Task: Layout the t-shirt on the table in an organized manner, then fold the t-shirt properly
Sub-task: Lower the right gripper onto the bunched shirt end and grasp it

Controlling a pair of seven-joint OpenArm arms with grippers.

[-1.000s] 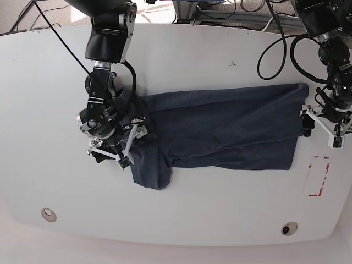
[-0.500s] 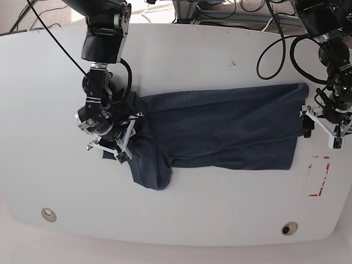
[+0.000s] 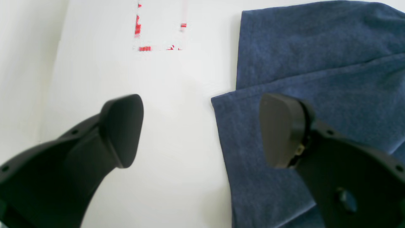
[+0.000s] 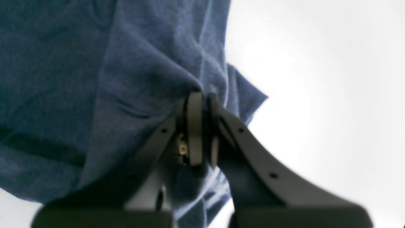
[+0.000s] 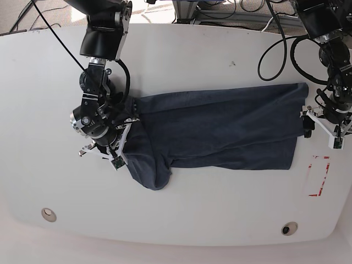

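My right hand (image 4: 198, 104) has its jaws pressed together on a bunched fold of the t-shirt (image 5: 220, 129), and in its wrist view the navy cloth is drawn up into a peak right at the fingertips, hanging in creases to one side of them, with bare white desk (image 4: 332, 95) on the other side. From the base view, this hand (image 5: 113, 147) sits at the end of the shirt where the cloth narrows into a rounded lobe just below it.

My left hand (image 3: 202, 129) is spread wide and holds nothing. One finger (image 3: 121, 129) stands over bare desk, and the other finger (image 3: 280, 129) stands over the shirt's edge, so the hem corner lies between the two. Whether the fingers touch the cloth, I cannot tell. Ahead of this hand, past the fingertips, I see the red rectangle outline (image 3: 159, 31) marked on the desk, near the shirt but clear of it.

The shirt lies stretched across the middle of the desk between my two hands, folded over itself in layers, with the left hand (image 5: 324, 124) at its far end.
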